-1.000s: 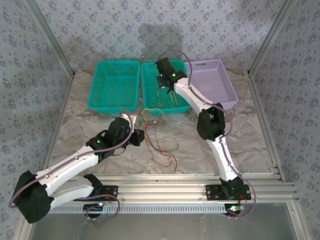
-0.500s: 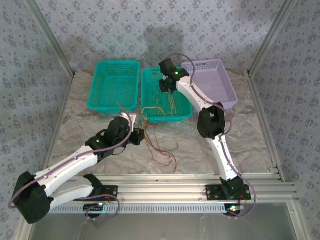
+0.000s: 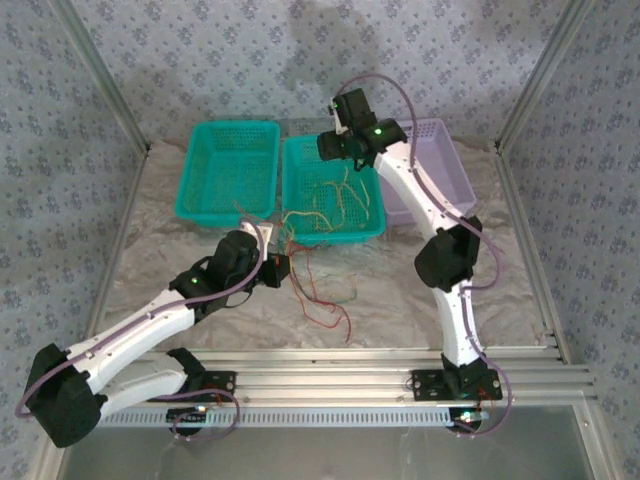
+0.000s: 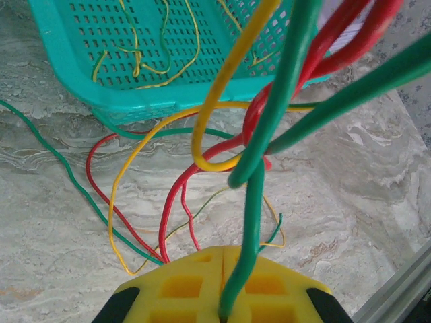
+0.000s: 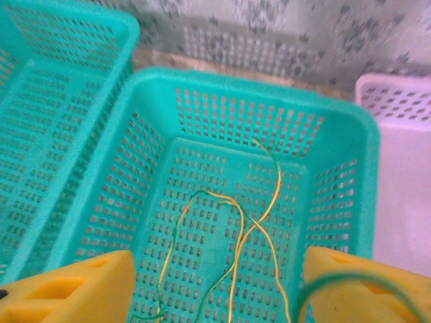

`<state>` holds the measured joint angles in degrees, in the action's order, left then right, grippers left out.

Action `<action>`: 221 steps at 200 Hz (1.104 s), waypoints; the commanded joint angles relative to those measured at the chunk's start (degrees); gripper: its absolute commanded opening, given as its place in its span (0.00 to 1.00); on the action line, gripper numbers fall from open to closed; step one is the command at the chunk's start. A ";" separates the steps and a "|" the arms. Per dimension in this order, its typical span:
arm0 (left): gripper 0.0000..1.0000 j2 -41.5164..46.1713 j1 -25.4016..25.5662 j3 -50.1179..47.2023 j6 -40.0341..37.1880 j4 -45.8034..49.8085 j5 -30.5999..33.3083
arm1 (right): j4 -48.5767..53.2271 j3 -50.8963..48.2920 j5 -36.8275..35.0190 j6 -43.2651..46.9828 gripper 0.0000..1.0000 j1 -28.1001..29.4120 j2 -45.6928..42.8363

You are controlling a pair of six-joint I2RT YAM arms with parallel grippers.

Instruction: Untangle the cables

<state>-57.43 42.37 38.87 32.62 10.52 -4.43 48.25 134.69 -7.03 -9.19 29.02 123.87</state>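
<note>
**A:** Where do the cables [image 4: 246, 134] lie?

**B:** In two lots. A few yellow and green strands [image 5: 236, 222] rest on the floor of the middle teal basket [image 5: 242, 77], at the centre of the right wrist view. The rest, red, green and yellow, spill over that basket's near rim onto the table [image 3: 420, 300] and knot up in the middle of the top view, just beside the left gripper [image 3: 280, 272].

**A:** And the grippers?

**B:** In the left wrist view the left one is clenched on a green cable [image 4: 252, 195], which runs up from between its yellow pads at the bottom of the frame into the knot. The right gripper [image 5: 219, 282] hangs over the middle basket with its jaws spread wide and nothing between them; a thin green line curves across its right finger, and I cannot tell whether that is a strand.

**A:** How will they handle?

**B:** They are light, limp and fine, I judge. They will drape rather than hold a shape, slide easily through a loose pinch, and tighten where they cross if pulled hard; a slow, gentle draw looks safer than a tug.

**A:** Where to take hold?

**B:** On a single strand clear of the crossing, I'd say; the red loop low on the table looks free; gripping the knot itself would likely catch several colours together.
</note>
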 commanded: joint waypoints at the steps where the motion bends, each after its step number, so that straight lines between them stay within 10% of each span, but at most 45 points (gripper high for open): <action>1: 0.00 -0.47 0.08 2.69 -0.02 -0.23 0.12 | 0.12 -1.93 -0.14 1.57 0.69 0.50 -0.01; 118: 0.00 -0.14 0.52 2.06 -0.10 -0.22 1.10 | -0.12 -3.21 3.91 2.72 0.72 4.16 -5.11; 221: 0.00 0.40 0.52 0.94 -0.50 -1.08 1.19 | -7.37 -50.09 -1.00 -11.89 0.67 -4.54 -38.59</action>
<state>-58.17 42.52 39.62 32.60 10.55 -3.57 41.28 95.33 -7.68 -15.20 27.22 86.74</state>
